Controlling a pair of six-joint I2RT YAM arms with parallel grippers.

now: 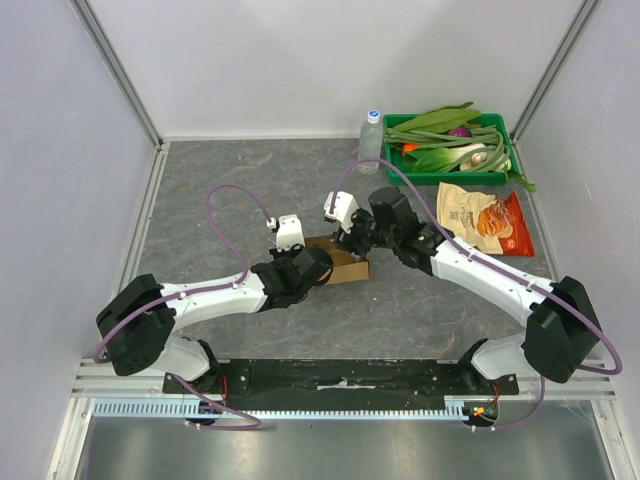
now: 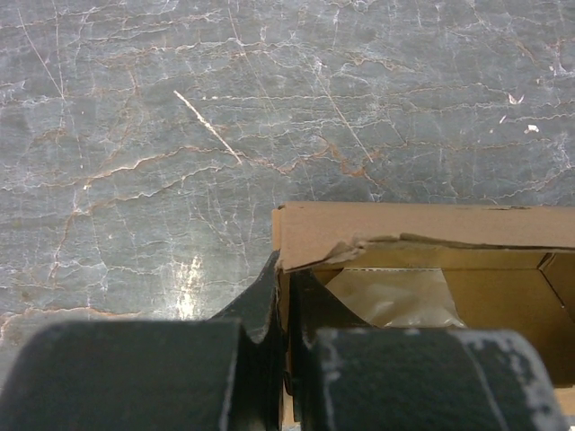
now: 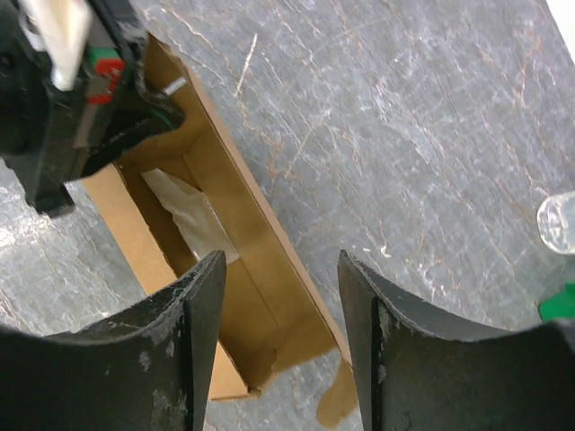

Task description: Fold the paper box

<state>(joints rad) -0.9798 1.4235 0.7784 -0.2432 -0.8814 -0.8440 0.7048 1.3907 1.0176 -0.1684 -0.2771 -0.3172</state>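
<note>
The paper box (image 1: 350, 268), a plain brown cardboard carton, sits in the middle of the grey marbled bench (image 1: 220, 190), between my two arms. Its walls look erected to me, but the top gapes open and an end tab (image 3: 337, 404) lies flat outside, so I judge the closing is left. My left gripper (image 2: 283, 301) is clamped on one end wall; my right gripper (image 3: 280, 265) hovers over a long wall, jaws apart, holding nothing. The bench is scuffed; white panels (image 1: 330, 60) enclose it
</note>
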